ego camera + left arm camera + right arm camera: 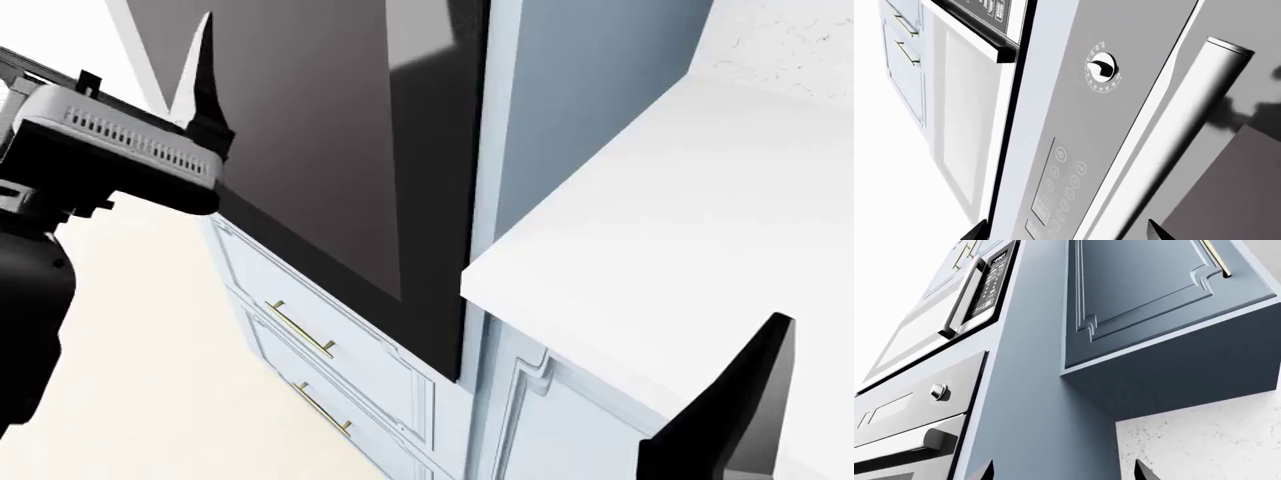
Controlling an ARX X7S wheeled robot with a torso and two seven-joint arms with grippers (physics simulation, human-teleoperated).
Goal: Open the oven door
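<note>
Closest to the head cam is the left gripper, a chunky grey-and-black block at the far left, with one dark finger poking up against the oven door. In the left wrist view only two dark fingertips show at the frame edge, set wide apart, nothing between them. That same view looks along the oven's silver control panel, with a round knob, and the fat silver bar handle runs right past the gripper, not gripped.

Moving right in the head view, the door is that big glossy dark panel, shut flat against the pale blue cabinets, with two drawers with brass pulls below it. Right of that is the white counter.

Far right, the right gripper shows as one black finger low over the counter. In the right wrist view its two tips sit wide apart too, empty, pointing up at the upper cabinet.
</note>
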